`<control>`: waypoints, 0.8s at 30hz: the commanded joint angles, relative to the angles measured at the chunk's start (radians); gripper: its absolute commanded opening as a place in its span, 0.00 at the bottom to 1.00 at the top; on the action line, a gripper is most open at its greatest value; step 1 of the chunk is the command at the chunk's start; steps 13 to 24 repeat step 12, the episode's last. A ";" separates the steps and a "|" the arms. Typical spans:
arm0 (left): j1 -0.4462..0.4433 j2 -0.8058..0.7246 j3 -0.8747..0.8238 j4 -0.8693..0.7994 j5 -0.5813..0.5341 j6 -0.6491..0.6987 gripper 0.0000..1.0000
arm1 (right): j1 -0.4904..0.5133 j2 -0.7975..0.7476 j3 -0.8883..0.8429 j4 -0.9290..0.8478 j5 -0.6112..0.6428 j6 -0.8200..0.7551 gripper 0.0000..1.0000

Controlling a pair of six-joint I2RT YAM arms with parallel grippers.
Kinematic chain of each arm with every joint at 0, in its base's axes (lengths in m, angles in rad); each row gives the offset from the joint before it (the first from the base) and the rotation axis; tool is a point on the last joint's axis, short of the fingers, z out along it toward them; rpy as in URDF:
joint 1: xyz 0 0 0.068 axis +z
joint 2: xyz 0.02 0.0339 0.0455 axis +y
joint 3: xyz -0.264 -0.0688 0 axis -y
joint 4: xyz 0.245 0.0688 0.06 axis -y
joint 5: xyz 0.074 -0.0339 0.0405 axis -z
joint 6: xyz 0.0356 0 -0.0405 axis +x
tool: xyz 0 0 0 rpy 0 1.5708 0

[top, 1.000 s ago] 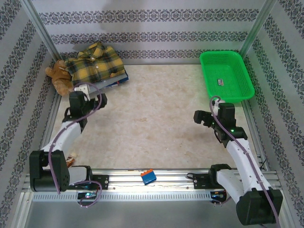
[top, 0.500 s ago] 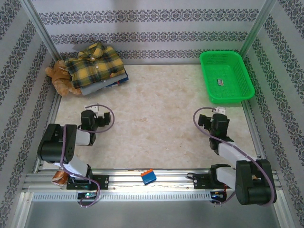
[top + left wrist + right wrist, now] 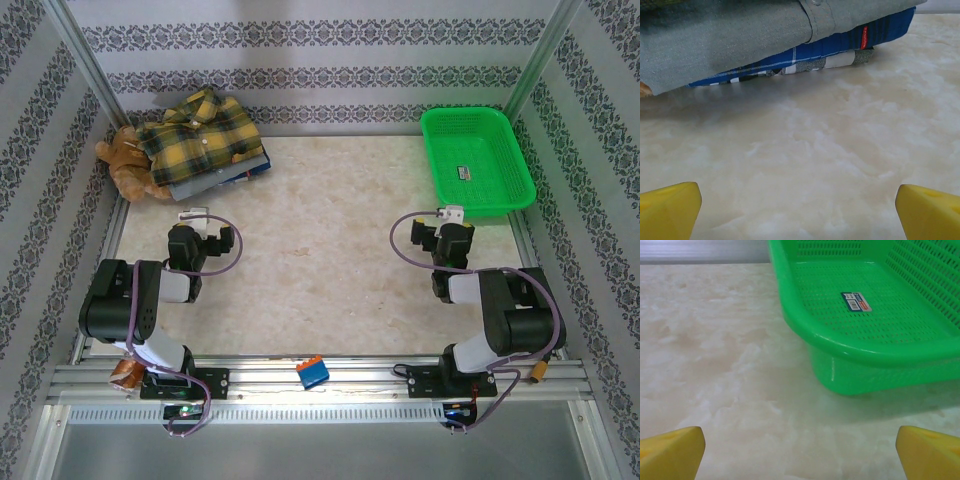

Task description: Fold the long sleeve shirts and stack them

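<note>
Green basket (image 3: 431, 150) at the far right of the table (image 3: 320, 260), with a small printed label (image 3: 856, 301) lying flat on its floor; well to the left of the basket, along the same far edge, four shirts in one pile; yellow and dark plaid shirt (image 3: 200, 135) on top; grey shirt (image 3: 200, 184) under it, its near edge sticking out past the plaid; black, grey and white checked shirt at the bottom; blue shirt just above it, showing on the side of the pile that faces the basket, with a red tag (image 3: 864, 37) at its edge; brown teddy bear (image 3: 125, 165) touching the pile on the side away from the basket; left fingers (image 3: 667, 210) spread wide and holding nothing, low over bare table far to the left of the basket, a little nearer than the pile and aimed at its grey and blue layers; right fingers (image 3: 670, 452) likewise spread wide and empty, low over the table just on the near side of the basket, pointed at its front wall without touching it; small blue and orange block (image 3: 312, 372) on the metal rail (image 3: 350, 372), well nearer than the basket and to its left.
</note>
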 commanded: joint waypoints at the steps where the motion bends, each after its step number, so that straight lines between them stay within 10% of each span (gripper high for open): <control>1: 0.007 -0.006 0.014 0.010 0.019 0.001 1.00 | 0.012 -0.008 0.017 0.037 0.002 0.002 0.98; 24: 0.007 -0.005 0.012 0.015 0.019 0.002 1.00 | -0.002 -0.009 0.015 0.041 -0.023 0.011 0.98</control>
